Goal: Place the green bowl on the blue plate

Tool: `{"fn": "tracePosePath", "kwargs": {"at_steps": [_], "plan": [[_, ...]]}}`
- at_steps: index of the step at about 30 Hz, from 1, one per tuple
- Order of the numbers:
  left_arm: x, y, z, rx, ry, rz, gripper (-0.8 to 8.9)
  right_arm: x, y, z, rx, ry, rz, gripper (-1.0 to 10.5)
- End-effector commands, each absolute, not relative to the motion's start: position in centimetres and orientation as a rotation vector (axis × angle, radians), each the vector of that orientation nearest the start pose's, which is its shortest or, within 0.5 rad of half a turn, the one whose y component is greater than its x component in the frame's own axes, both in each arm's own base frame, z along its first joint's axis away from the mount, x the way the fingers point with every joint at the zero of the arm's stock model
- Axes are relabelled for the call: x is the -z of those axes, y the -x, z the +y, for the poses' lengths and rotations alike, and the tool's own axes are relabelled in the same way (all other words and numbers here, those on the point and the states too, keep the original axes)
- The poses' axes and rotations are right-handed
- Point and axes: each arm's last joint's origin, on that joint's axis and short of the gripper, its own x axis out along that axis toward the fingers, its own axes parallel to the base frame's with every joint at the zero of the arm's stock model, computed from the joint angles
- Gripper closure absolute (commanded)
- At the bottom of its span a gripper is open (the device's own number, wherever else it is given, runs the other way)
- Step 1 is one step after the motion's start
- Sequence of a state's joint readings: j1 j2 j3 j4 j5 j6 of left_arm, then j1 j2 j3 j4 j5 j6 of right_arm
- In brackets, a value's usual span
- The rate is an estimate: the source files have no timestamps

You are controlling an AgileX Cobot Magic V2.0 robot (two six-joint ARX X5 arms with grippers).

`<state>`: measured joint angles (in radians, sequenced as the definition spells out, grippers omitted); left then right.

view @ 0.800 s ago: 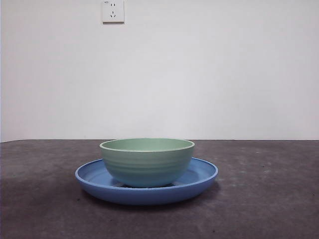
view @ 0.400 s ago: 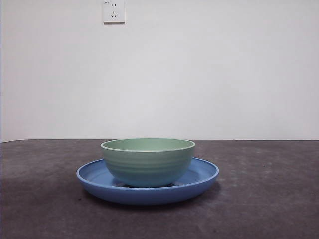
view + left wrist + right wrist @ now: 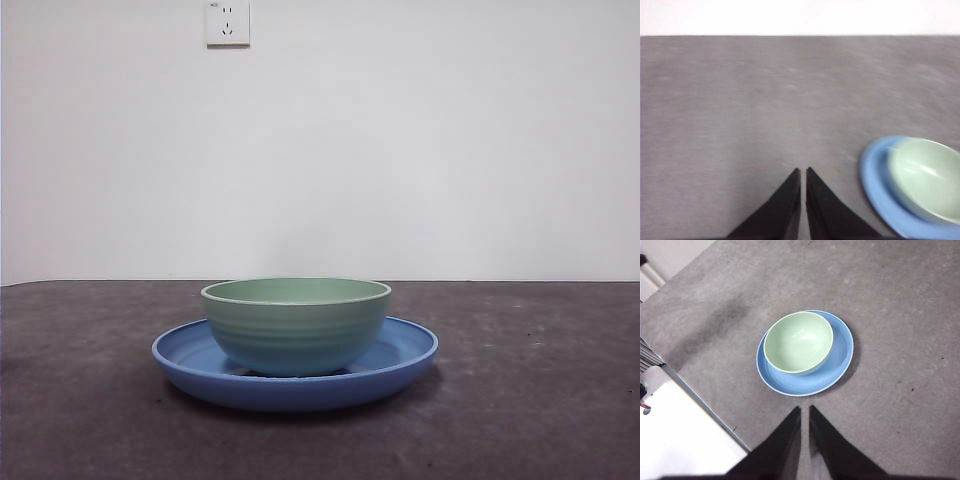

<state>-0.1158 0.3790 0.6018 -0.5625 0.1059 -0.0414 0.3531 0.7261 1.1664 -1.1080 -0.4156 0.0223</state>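
Right tool (image 3: 805, 412) and left tool (image 3: 803, 174) clenched, empty; green bowl (image 3: 296, 322) sits on blue plate (image 3: 400, 352).

The left wrist view is blurred, and its lower right edge cuts off the plate (image 3: 875, 192) and bowl (image 3: 927, 177) (both partly).

Wall socket (image 3: 227, 22) above grey table (image 3: 540, 400)

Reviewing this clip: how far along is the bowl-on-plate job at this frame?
It looks finished. The green bowl sits upright inside the blue plate, slightly off-center. Nothing is in hand: the left gripper and right gripper are both shut, empty and clear of the dishes. Nothing appears left.
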Motion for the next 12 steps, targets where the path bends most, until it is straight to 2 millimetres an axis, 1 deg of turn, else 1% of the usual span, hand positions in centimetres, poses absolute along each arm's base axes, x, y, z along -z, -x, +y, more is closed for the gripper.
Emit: {"fn": "tracePosePath", "kwargs": {"at_steps": [1, 6, 9, 12], "plan": [[-25.6, -9.7, -1.0, 0.167, 0.022, 0.296, 7.95, -38.5, -8.3, 4.3, -0.744, -0.032, 0.662, 9.2], [-20.8, -10.3, -0.6, 0.112, 0.024, 0.224, 7.94, -38.5, -8.3, 4.3, -0.744, -0.032, 0.662, 9.2], [-18.5, -10.1, -0.5, 0.106, 0.024, 0.206, 7.95, -38.5, -8.3, 4.3, -0.744, -0.032, 0.662, 9.2], [-16.9, -9.9, -0.4, 0.094, 0.024, 0.203, 7.94, -38.5, -8.3, 4.3, -0.744, -0.032, 0.662, 9.2]]}}
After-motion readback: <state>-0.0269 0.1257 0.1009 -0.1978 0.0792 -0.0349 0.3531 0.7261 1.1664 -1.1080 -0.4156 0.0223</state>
